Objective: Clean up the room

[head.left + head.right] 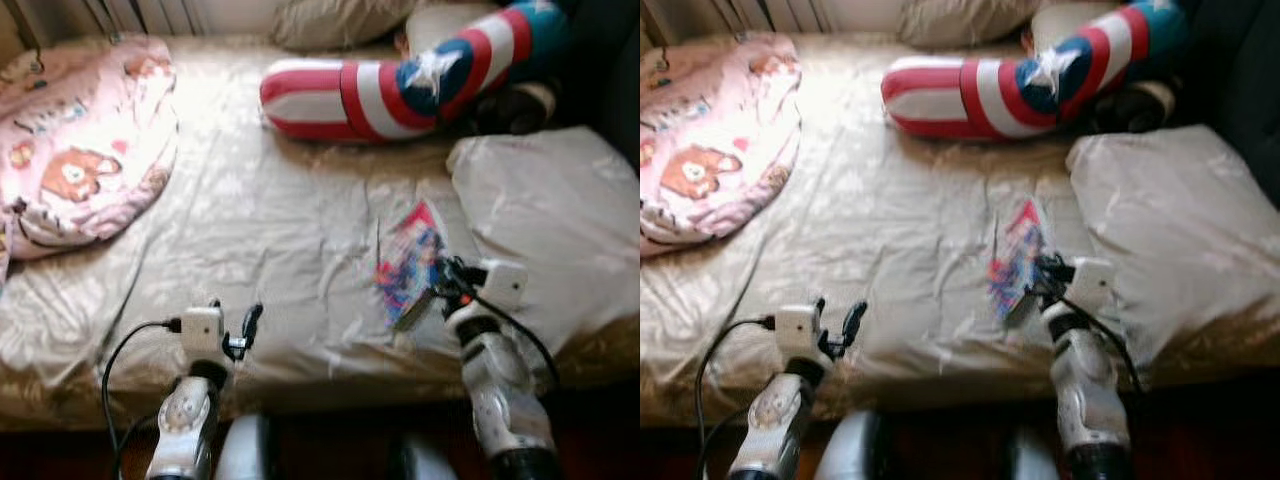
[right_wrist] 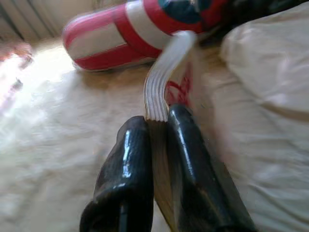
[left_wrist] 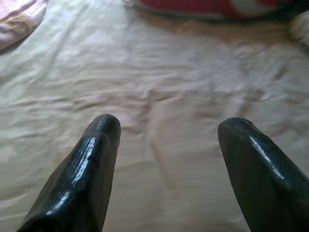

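Bed: a wide bed [image 1: 270,210] covered with a creased, shiny beige sheet took up most of the head views.
Book: a brightly coloured book was held up over the near right part of the bed, just beside a large beige pillow [image 1: 550,215].
Right gripper: the right gripper [image 2: 157,133] sat at the near edge of the book, its fingers [image 2: 126,169] closed on the pages, which fanned up and curved away beyond the fingertips.
Left gripper: the left gripper [image 3: 166,130] hovered low over bare sheet at the near left edge of the bed, its fingers [image 3: 87,169] spread wide apart with nothing between them.
Long cushion: a red, white and blue striped cushion with a star [image 1: 400,80] lay across the far side of the bed.
Blanket: a pink blanket with cartoon bear prints [image 1: 75,150] was bunched at the far left corner.
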Tool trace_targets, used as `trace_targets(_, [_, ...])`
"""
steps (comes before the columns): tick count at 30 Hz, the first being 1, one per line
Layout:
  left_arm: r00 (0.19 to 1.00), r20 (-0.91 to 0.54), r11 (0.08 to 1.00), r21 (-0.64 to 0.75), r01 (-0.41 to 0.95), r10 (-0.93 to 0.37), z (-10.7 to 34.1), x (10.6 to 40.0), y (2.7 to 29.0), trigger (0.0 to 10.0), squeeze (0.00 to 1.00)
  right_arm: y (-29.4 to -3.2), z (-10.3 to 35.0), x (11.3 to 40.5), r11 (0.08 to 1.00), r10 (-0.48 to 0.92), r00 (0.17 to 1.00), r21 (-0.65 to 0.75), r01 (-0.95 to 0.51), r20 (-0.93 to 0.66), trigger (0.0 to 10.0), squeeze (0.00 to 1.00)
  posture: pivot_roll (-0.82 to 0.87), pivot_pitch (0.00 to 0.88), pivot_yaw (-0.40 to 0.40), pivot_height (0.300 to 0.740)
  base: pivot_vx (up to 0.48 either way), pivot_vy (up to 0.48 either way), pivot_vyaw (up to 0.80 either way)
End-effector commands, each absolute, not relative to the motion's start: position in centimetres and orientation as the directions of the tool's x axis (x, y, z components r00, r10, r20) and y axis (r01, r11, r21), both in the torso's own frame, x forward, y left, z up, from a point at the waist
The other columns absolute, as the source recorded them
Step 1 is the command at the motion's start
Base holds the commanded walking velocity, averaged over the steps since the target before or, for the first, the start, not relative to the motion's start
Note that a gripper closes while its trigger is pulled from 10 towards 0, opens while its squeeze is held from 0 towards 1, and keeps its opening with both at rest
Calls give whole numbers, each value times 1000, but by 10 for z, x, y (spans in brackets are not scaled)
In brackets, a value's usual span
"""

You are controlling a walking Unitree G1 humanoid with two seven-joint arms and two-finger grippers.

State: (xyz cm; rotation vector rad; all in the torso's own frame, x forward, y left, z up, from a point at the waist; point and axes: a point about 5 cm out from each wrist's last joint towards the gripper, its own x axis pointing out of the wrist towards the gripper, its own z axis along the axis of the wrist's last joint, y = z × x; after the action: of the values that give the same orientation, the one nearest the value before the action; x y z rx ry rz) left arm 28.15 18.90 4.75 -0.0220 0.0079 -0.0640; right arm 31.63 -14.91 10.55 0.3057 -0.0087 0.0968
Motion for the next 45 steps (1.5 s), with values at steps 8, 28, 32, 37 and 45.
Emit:
trace_targets(8, [997, 4, 997, -27, 77, -76, 50, 283, 185, 10000, 0, -141, 119, 314, 946, 192, 976, 245, -212, 104, 10000, 0, 53, 192, -4, 623, 300, 0, 0])
trace_targets(28, [996, -2, 996, -9, 88, -88, 51, 281, 187, 10000, 0, -129, 118, 327, 753, 324, 931, 550, -363, 170, 10000, 0, 75, 220, 19, 623, 0, 0, 20])
trace_targets(32, [996, -6, 996, -1, 86, -86, 51, 279, 190, 10000, 0, -143, 93, 337, 646, 217, 970, 730, -224, 106, 10000, 0, 103, 229, 28, 623, 0, 0, 0])
trace_targets(37, [996, 0, 995, 19, 93, -93, 55, 275, 195, 10000, 0, -157, 59, 335, 599, 173, 983, 799, -59, -58, 10000, 0, 147, 244, 58, 623, 0, 0, 0])
trace_targets(45, [993, -16, 992, 42, 116, -115, 55, 271, 198, 10000, 0, -196, 26, 317, 679, -12, 955, 699, 226, -298, 10000, 0, 164, 259, 77, 623, 0, 0, 0])
